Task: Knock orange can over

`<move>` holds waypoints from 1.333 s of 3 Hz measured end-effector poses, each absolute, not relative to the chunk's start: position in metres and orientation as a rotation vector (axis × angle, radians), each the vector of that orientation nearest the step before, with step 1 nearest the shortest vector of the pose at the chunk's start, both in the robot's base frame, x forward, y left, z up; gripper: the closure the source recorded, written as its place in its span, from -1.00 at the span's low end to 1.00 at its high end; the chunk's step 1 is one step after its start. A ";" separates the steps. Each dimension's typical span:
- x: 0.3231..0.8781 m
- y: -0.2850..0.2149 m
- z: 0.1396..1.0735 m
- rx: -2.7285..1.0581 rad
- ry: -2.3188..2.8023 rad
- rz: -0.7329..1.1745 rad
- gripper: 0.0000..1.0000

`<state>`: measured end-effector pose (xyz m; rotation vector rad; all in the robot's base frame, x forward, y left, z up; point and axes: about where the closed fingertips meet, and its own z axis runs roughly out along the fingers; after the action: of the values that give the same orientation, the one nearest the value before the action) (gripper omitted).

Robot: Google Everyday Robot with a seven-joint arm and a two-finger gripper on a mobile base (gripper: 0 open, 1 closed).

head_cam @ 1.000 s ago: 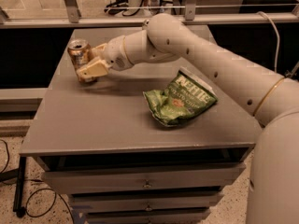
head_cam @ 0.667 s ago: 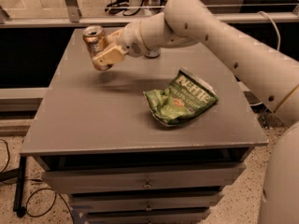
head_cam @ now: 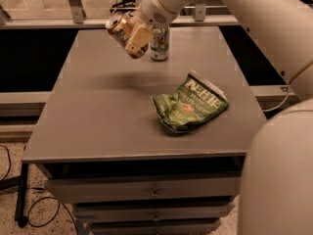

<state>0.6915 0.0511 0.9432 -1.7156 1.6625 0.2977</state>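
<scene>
- Camera view, nearest you: a green chip bag (head_cam: 190, 107) lies on the grey table (head_cam: 98, 116), its white lettering unreadable.
- Farther back, the gripper (head_cam: 129, 37) clamps the tilted orange can (head_cam: 117, 27) above the tabletop.
- Behind it stands a white-and-green can (head_cam: 160, 45).

The tool (head_cam: 130, 37) grips the tilted orange can (head_cam: 116, 27) above the table (head_cam: 98, 116).

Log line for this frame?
gripper: shut on orange can, above table rear | orange can: tilted, airborne | white can: upright | bag: on table
</scene>
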 end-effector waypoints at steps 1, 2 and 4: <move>0.692 0.022 0.908 -1.988 1.759 0.080 1.00; 0.674 0.009 0.874 -2.267 1.790 -0.045 1.00; 0.647 0.026 0.854 -2.502 1.695 -0.030 0.19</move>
<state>0.6471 0.0264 0.8544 -2.5021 1.6947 -0.0305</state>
